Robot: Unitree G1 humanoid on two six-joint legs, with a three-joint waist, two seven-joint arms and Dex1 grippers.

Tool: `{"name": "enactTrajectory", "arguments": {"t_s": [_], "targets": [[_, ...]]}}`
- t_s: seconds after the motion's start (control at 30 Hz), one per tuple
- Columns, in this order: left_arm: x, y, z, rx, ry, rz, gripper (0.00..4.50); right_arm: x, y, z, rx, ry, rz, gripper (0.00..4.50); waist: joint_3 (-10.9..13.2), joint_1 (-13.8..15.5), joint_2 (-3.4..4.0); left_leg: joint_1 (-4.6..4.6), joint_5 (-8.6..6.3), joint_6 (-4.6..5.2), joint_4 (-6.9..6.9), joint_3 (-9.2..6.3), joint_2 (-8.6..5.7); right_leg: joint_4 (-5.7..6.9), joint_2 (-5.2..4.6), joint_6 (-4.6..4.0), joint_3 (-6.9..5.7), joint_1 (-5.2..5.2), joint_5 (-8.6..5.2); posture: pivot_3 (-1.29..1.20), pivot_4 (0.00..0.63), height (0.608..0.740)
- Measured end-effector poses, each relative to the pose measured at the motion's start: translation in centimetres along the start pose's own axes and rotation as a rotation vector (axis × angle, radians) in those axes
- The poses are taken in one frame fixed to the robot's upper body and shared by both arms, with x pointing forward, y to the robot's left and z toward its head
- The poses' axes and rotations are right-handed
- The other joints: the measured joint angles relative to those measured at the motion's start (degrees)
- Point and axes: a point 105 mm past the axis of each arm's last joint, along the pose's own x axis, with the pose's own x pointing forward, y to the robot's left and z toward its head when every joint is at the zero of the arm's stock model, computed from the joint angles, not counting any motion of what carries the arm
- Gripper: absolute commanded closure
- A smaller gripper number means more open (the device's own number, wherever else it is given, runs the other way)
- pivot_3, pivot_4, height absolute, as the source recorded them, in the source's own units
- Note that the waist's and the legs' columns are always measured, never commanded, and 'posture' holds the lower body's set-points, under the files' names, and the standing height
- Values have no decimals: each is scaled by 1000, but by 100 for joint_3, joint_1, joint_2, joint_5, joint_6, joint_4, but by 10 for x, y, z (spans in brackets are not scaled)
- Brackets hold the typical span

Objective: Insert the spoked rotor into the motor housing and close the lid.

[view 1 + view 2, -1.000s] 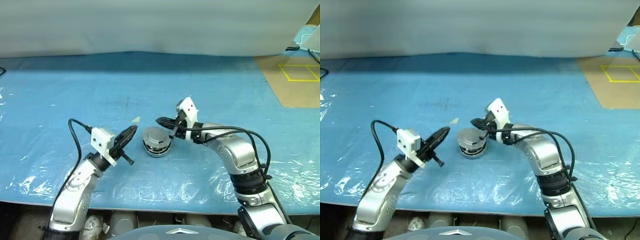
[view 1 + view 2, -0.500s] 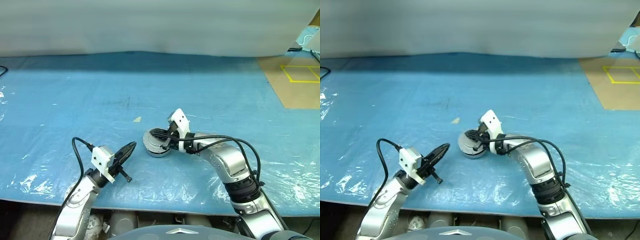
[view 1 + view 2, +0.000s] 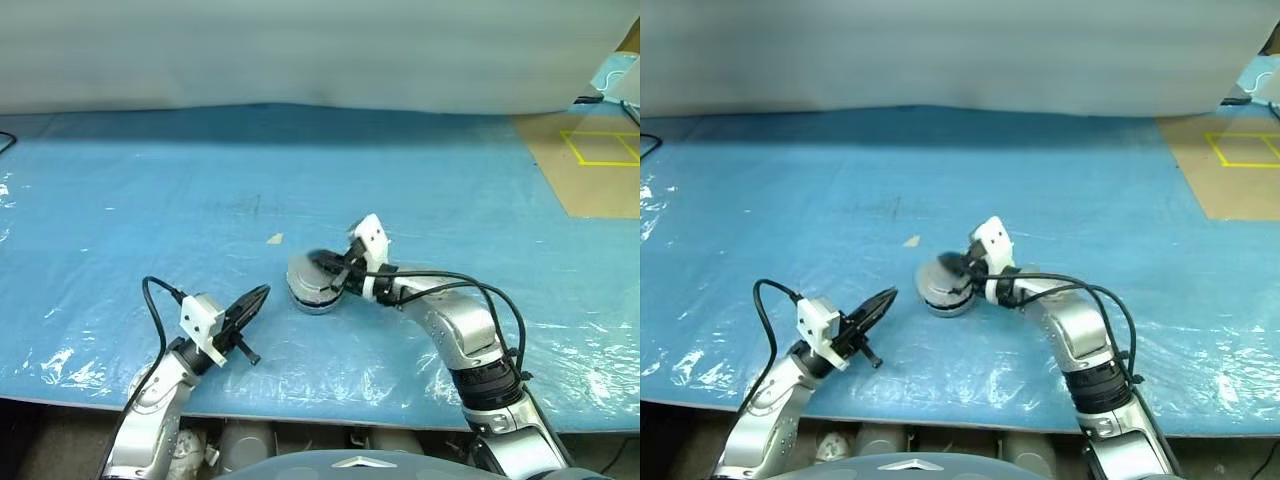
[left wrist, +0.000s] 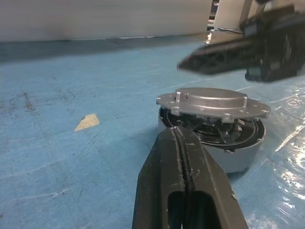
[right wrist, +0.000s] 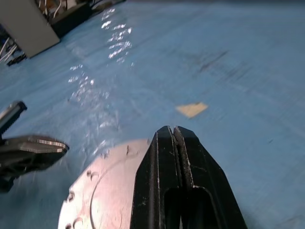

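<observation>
Left gripper (image 3: 258, 297) pinched together, empty, near the blue sheet's (image 3: 120, 200) front edge. Motor housing (image 4: 238, 155) mid-sheet, spoked rotor (image 4: 217, 130) seated inside; lid (image 4: 212, 102) resting tilted, not flush. Right gripper (image 3: 318, 263) fingers together, over the lid. Closing remains.

Both head views look forward and down over the blue-covered counter (image 3: 150, 180) from above, while each wrist view looks low and close along its own gripper, all but the right wrist view, which shows only part of the lid at lower left, sharing the motor housing (image 4: 238, 152) near centre.
</observation>
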Motion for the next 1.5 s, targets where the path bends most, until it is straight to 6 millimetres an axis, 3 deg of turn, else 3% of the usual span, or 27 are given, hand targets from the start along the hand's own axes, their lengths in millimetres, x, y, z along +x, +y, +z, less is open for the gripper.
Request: {"name": "enactTrajectory", "arguments": {"t_s": [0.13, 0.17, 0.27, 0.43, 0.63, 0.77, 0.97, 1.43, 1.5], "targets": [[1, 3, 2, 8, -7, -11, 4466, -16, 1, 29, -63, -39, -6, 4500, 0, 3, 0, 2, 0, -1, -2, 0, -1, -1, 1, 1, -1, 2, 1, 0, 150, 740], [1, 5, 1, 10, -6, -14, 4466, -21, -1, 28, -91, -21, -11, 4500, 0, 13, 0, 2, 0, -1, -2, 0, -2, -2, 0, 2, -1, 4, 1, 0, 150, 740], [-2, 10, -5, 8, 10, -5, 4500, -26, -4, 19, -110, 28, -23, 3896, 0, 7, -1, 4, 0, -1, -1, 0, -1, -2, 1, 2, 0, 4, 1, 0, 150, 740], [2, 11, -5, 15, 6, -19, 4500, -22, 6, 5, -128, 97, 27, 2182, 0, 2, -1, 6, 0, 0, 0, 0, -1, 3, 0, 2, 1, 4, 1, 0, 150, 740], [2, 12, -5, 20, 18, -23, 4500, -12, 9, 2, -165, 128, 61, 128, 0, 2, -1, 5, 0, -1, 2, 0, -1, 4, 0, 2, 1, 4, 1, 0, 150, 740], [2, 9, -1, 20, 19, -15, 4500, -8, 9, 0, -171, 146, 79, 128, -1, 2, -1, 4, 0, 0, 2, 0, -1, 4, 0, 1, 1, 3, 1, 0, 150, 740], [6, 5, 9, 26, 11, -17, 4500, -2, 13, -21, -172, 235, 113, 128, 0, 1, -1, 3, 0, 0, 5, 0, -2, 5, 0, 1, 1, 3, 1, 0, 150, 740], [7, 6, 10, 25, 30, -18, 4500, 2, 8, -34, -270, 252, 109, 128, -1, 0, -1, 4, 0, 0, 10, 0, -2, 13, 0, 1, 2, 3, 1, 0, 150, 740], [6, 6, 9, 23, 33, -18, 4500, 2, 8, -34, -282, 250, 113, 528, -1, 0, -1, 4, 0, 0, 12, 0, -1, 15, 0, 1, 2, 3, 1, 0, 150, 740]]}}
